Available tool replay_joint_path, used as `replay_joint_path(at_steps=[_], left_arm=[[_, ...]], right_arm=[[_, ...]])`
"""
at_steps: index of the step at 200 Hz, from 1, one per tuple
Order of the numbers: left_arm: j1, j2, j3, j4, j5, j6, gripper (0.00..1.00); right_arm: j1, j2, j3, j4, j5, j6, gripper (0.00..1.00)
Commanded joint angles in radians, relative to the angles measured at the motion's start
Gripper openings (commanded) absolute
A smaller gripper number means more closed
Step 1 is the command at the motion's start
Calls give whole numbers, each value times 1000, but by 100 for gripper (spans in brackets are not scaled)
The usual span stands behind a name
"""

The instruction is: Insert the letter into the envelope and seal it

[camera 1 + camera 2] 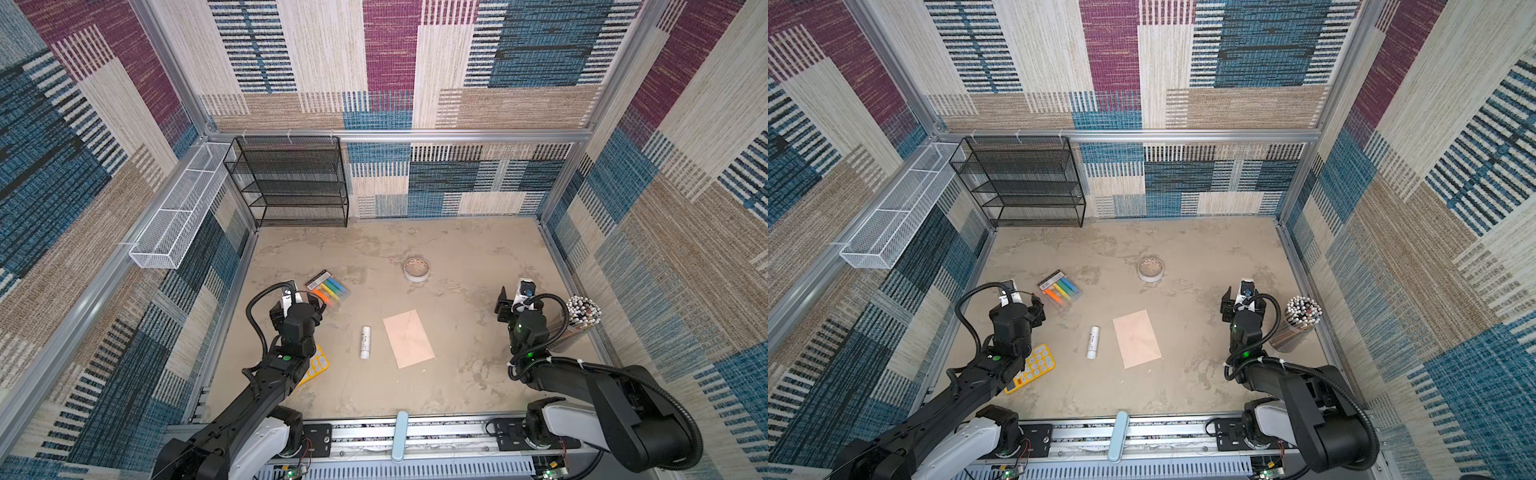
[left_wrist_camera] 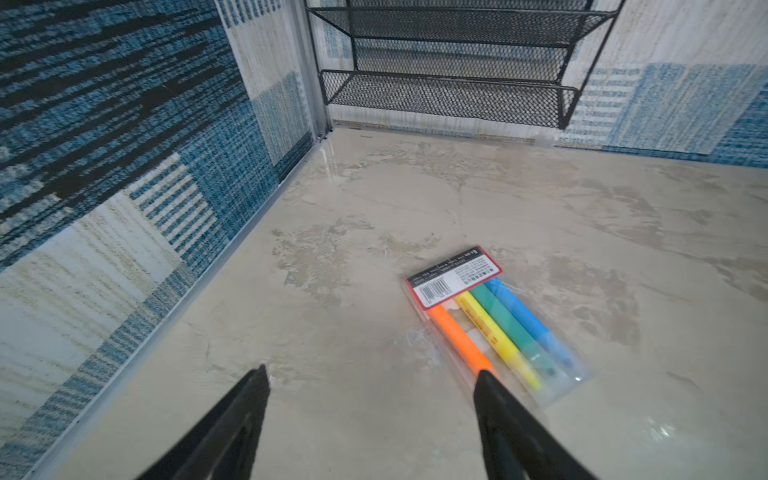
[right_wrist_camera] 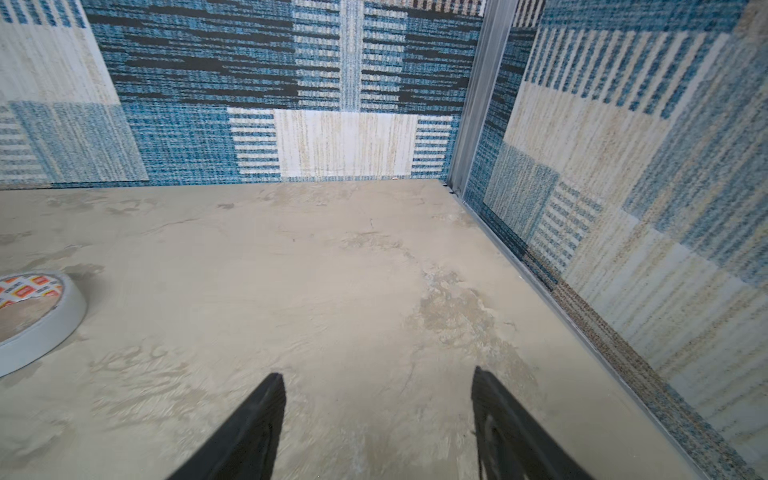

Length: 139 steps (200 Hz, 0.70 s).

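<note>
**Both pincers open; envelope flat on the table between them**

The left gripper point(image 2: 372, 372) and right gripper point(image 3: 377, 374) each stand with jaws spread wide and nothing between them. The pale peach rectangular paper envelope point(image 1: 409, 338) lies flat on the mottled beige table point(image 1: 457, 257), between the two grippers and well apart from both. It shows in both top views but in neither wrist view. The left wrist view shows close up a clear packet of four coloured highlighters point(image 2: 494, 324) just ahead of the left gripper, one finger overlapping its orange pen. The right wrist view catches a grey roll of tape point(image 3: 41, 328) ahead of the right gripper, toward the left gripper's side.
</note>
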Motion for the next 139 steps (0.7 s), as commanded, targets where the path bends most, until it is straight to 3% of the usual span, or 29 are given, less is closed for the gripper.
replay_joint_path(at_steps=[1,34,63,83,97,108,139], left_arm=[[24,8,-32,135,-75,43,80],[89,19,-110,265,-53,65,81],[158,76,-169,396,25,54,81],[204,154,-186,514,105,52,81],[233,213,-179,578,158,58,81],[251,259,-168,610,202,55,81],[286,450,-149,781,297,41,81]], right_arm=[[-22,65,20,209,-68,-1,75],[-32,208,38,350,-99,-37,75],[-77,189,52,278,-225,-12,75],[-136,205,49,280,-356,16,75],[-150,272,39,380,-361,21,75],[-152,241,51,297,-369,30,75],[-161,253,59,300,-376,36,81]])
